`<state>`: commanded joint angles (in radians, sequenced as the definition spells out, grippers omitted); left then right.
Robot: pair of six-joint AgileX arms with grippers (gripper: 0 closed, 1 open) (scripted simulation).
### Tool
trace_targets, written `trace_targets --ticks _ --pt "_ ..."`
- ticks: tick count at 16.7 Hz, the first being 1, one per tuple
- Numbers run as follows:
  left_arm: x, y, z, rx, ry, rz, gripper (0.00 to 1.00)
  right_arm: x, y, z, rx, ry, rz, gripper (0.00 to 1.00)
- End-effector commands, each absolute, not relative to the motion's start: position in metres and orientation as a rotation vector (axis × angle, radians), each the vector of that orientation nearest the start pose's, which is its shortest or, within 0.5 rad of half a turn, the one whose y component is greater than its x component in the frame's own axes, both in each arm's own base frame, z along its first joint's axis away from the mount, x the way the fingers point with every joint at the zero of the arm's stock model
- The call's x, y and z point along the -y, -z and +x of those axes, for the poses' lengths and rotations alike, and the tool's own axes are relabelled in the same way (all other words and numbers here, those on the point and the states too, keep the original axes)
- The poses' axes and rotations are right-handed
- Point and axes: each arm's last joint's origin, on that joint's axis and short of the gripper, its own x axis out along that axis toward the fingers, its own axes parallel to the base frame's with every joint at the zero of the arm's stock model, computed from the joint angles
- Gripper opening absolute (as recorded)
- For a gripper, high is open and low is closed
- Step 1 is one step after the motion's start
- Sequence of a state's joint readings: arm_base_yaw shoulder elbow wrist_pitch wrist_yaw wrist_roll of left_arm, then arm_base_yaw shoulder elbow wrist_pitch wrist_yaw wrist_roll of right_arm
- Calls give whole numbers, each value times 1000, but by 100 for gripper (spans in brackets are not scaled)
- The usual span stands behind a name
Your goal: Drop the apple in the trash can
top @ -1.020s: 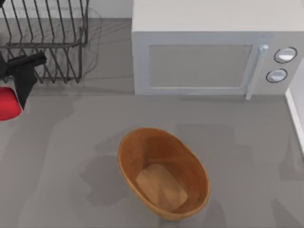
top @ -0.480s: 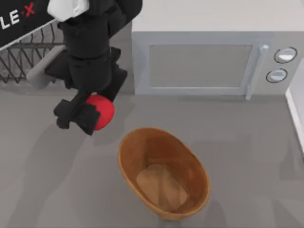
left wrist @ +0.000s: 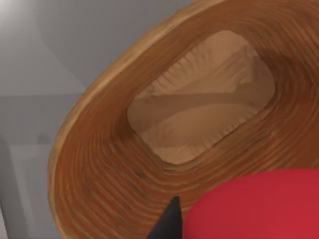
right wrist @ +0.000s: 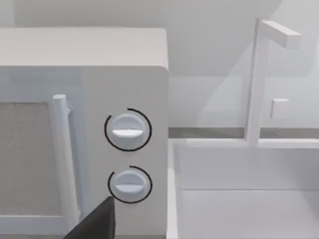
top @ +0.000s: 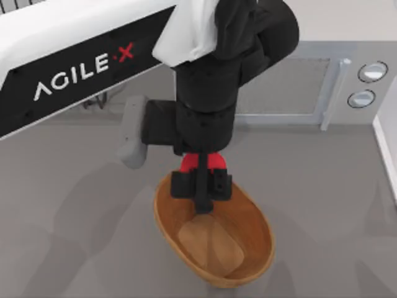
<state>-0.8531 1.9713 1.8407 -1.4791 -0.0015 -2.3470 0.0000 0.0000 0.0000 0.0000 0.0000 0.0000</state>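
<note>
Your left gripper point(top: 201, 185) is clamped on the apple point(top: 203, 162) above the trash can point(top: 251, 264) rim, so releasing drops it inside.

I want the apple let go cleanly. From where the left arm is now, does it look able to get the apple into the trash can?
Probably yes. The left gripper holds the apple above the trash can, near its far rim, and nothing lies between them.
</note>
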Motion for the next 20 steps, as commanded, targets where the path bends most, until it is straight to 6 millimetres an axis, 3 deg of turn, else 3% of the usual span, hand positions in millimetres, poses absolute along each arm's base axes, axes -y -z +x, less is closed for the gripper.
trace_targets --ticks 3,9,12,17,20 --pt "290 -275 242 -1219 -1197 -1160 0 1 -160 106 0 0 0 100" --pt "288 -274 242 -1218 -1201 -1162 0 1 -160 106 0 0 0 100" --pt "289 -257 243 -1218 -1200 -1162 0 1 -160 106 0 0 0 100" --pt "290 -210 241 -1219 -1198 -1162 0 1 -160 106 0 0 0 100" --pt "289 -205 240 -1218 -1197 -1161 0 1 -160 106 0 0 0 100"
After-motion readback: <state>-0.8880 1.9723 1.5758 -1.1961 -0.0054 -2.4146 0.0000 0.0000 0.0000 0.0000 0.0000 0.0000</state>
